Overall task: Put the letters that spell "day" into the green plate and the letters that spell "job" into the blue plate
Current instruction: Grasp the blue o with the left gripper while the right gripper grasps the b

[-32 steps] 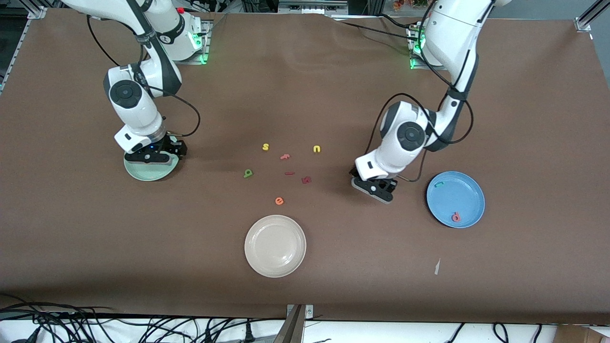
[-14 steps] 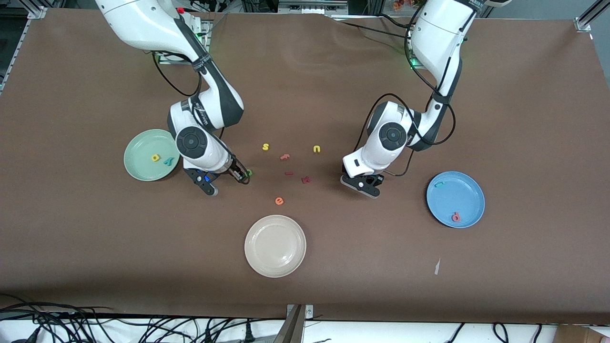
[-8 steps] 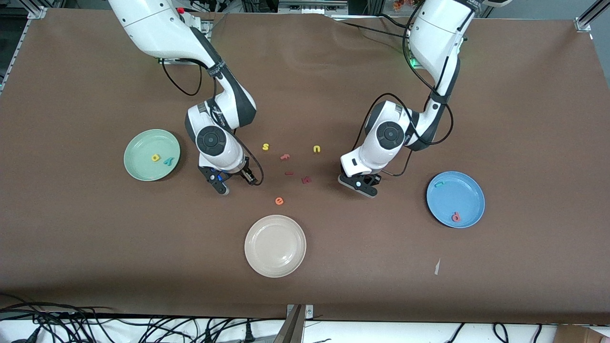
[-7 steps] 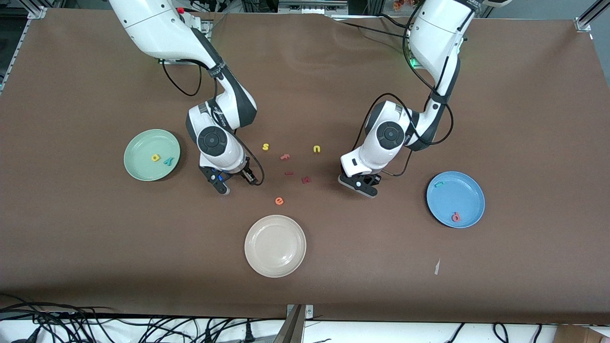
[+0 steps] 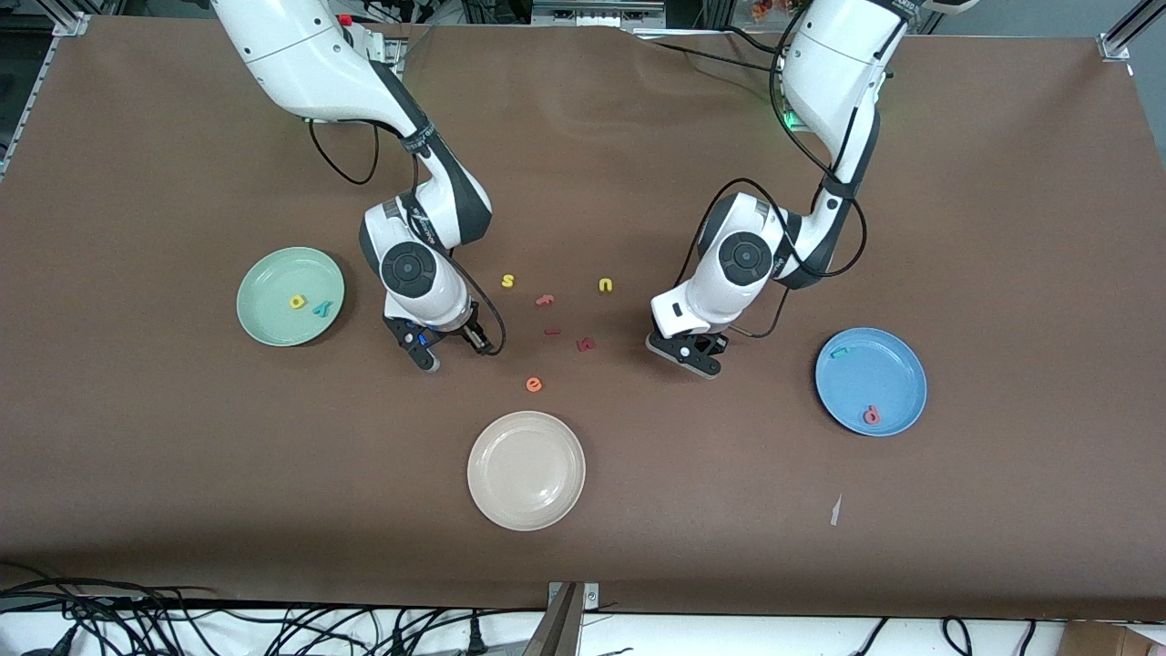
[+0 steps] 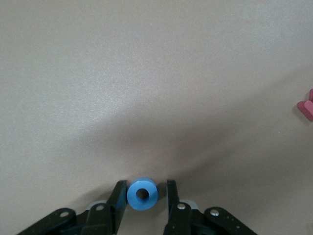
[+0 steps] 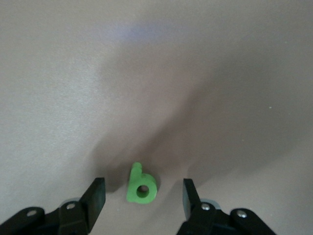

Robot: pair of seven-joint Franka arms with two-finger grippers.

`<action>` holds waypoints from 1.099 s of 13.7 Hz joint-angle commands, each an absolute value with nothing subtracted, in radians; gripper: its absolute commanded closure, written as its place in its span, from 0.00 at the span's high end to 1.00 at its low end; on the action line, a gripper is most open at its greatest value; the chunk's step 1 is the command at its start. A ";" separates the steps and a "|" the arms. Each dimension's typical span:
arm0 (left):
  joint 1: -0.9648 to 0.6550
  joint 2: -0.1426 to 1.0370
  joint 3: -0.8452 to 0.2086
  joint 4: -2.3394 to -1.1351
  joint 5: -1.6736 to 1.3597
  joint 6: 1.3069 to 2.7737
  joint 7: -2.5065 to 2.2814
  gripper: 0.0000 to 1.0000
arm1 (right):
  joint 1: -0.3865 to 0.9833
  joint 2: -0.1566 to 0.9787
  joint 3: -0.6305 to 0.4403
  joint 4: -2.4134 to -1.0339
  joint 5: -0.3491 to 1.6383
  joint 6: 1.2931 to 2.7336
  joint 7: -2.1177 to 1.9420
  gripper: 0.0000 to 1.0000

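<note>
The blue o [image 6: 142,193] lies on the table [image 5: 638,164] between the fingers of the left claw [image 6: 144,196], which stand close on either side of it; whether they touch it I cannot tell. The green d [image 7: 141,185] lies on the table between the wide-open fingers of the right claw [image 7: 142,196], touching neither. The yellow a [image 5: 297,302] and teal y [image 5: 322,309] sit in the green plate [image 5: 264,323]. The teal j [image 5: 839,352] and pink b [image 5: 872,415] sit in the blue plate [image 5: 902,364].

Three plates in all: a green plate [image 5: 271,330], a blue plate [image 5: 891,372] and a cream plate [image 5: 526,470], alongside twelve small foam letters [image 5: 534,384]
</note>
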State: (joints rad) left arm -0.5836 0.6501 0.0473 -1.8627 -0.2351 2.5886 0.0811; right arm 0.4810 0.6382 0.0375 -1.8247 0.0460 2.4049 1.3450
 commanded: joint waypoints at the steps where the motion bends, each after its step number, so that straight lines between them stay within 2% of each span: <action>1: -0.595 0.670 0.055 -1.847 -0.216 2.592 0.087 0.34 | 0.497 0.640 0.028 -1.850 0.025 2.451 1.384 0.60; 2: -0.595 0.670 0.057 -1.847 -0.216 2.592 0.087 0.29 | 0.497 0.640 0.028 -1.850 0.025 2.451 1.384 0.41; 3: -0.595 0.670 0.057 -1.847 -0.216 2.592 0.087 0.26 | 0.497 0.640 0.028 -1.850 0.025 2.451 1.384 0.27; 5: -0.595 0.667 0.058 -1.848 -0.216 2.591 0.086 0.23 | 0.497 0.638 0.028 -1.850 0.023 2.451 1.378 0.10; 9: -0.585 0.600 0.093 -1.855 -0.210 2.577 0.084 0.24 | 0.495 0.603 0.028 -1.850 0.021 2.427 1.355 0.09; 13: -0.448 0.480 0.110 -1.867 -0.201 2.441 0.211 0.29 | 0.494 0.499 -0.006 -1.850 0.018 2.235 1.226 0.09; 15: -0.352 0.411 0.109 -1.954 -0.198 2.425 0.297 0.29 | 0.494 0.436 -0.053 -1.882 0.018 2.175 1.085 0.08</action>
State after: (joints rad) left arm -0.4365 0.5009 0.1230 -1.8504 -0.2316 2.4425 0.2206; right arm 0.4878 0.5177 -0.0090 -1.8308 0.0291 2.2283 1.1979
